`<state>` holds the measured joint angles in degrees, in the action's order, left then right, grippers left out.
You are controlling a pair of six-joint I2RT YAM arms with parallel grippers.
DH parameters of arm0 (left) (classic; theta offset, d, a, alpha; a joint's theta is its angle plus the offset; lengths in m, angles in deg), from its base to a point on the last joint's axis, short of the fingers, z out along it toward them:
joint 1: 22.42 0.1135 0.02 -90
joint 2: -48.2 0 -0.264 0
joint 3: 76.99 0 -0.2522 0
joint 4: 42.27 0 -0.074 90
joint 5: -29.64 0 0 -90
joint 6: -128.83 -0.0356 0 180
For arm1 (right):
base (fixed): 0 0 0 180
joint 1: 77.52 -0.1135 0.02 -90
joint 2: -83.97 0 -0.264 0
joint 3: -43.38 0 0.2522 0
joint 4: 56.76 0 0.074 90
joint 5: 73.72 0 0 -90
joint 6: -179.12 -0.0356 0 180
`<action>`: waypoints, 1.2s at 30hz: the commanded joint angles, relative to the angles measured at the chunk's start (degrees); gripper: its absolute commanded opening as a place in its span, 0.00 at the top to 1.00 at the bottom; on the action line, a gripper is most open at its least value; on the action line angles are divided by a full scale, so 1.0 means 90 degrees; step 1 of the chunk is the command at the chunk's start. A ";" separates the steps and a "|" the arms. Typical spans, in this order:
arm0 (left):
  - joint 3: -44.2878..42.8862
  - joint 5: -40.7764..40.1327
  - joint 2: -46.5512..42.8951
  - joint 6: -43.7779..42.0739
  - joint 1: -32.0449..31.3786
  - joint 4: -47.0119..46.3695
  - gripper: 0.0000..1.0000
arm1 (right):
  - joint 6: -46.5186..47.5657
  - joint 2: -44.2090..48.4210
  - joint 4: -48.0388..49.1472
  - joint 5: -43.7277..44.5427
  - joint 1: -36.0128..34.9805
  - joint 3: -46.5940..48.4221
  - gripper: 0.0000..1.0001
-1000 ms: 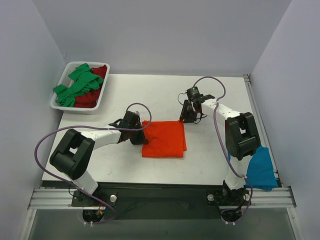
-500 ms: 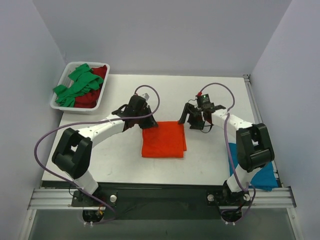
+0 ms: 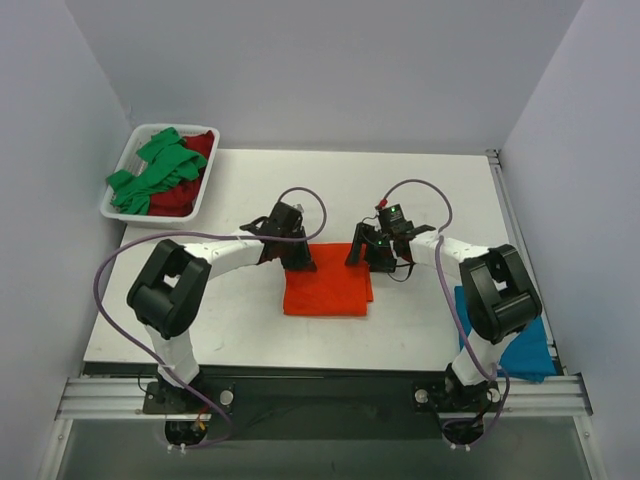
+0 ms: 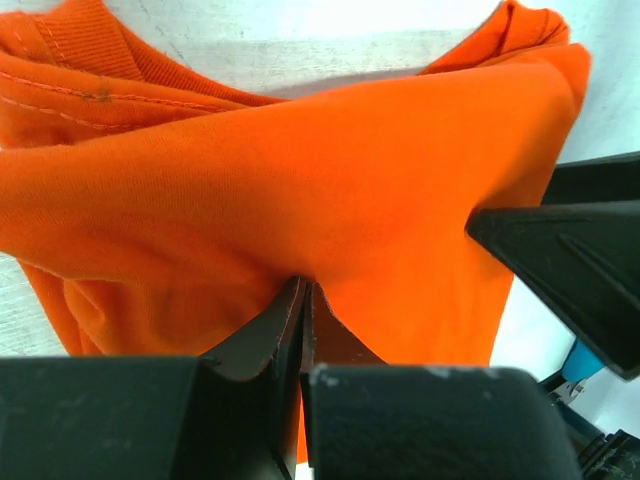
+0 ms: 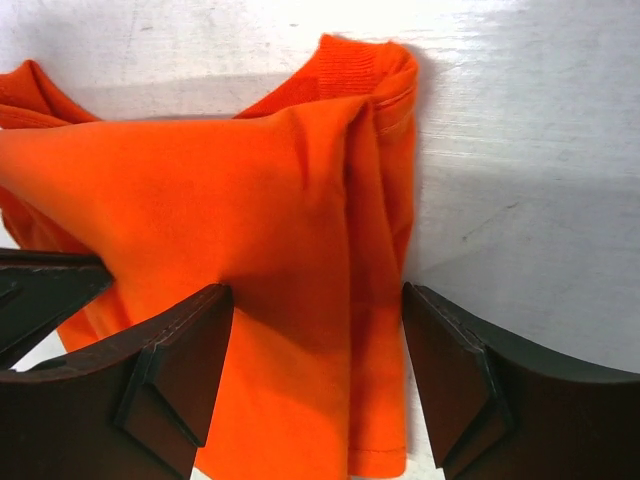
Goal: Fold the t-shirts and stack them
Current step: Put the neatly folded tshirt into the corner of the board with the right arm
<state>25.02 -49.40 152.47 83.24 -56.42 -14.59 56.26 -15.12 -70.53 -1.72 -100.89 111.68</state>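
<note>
While our left gripper (image 4: pixel 303 290) is closed and empty, its tips resting on the orange t-shirt (image 3: pixel 327 285), which lies folded at the centre of the frame, our right gripper (image 5: pixel 315 300) has its fingers (image 5: pixel 170 380) spread wide, straddling the cloth's upper right corner. The green t-shirt (image 3: pixel 155 175) and dark red t-shirt (image 3: pixel 180 200) fill the white tray (image 3: pixel 140 219) at upper left; the teal t-shirt (image 3: pixel 520 340) lies at lower right.

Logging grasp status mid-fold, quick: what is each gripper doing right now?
Left gripper: closed and empty, its tips resting on the orange t-shirt.
Right gripper: open, with cloth of the same shirt between its fingers, not clamped.
</note>
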 commanded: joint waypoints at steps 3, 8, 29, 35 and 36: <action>-0.0227 0.0022 0.0221 -0.0080 0.0028 -0.0042 0.91 | -0.0157 0.0238 -0.0135 0.0711 -0.0069 -0.0552 0.30; -0.0237 0.0081 0.0319 -0.0080 0.0037 -0.0110 0.91 | -0.0157 0.0297 -0.0310 0.0691 -0.0078 -0.0602 0.30; -0.1037 0.0032 0.0183 -0.0226 0.0106 0.0494 0.91 | -0.1514 0.0364 -0.1394 0.2739 -0.0967 -0.0269 1.00; -0.1623 -0.0066 -0.0383 -0.0402 0.0213 0.1169 0.91 | -0.2002 0.0785 -0.2683 0.3747 -0.0870 0.0121 1.00; -0.1652 -0.0046 -0.0462 -0.0431 0.0232 0.1266 0.91 | -0.2080 0.0805 -0.2829 0.3961 -0.0831 0.0228 1.00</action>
<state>13.70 -49.21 154.02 81.31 -55.06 -7.03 40.80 -10.29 -85.39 23.96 -109.31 110.90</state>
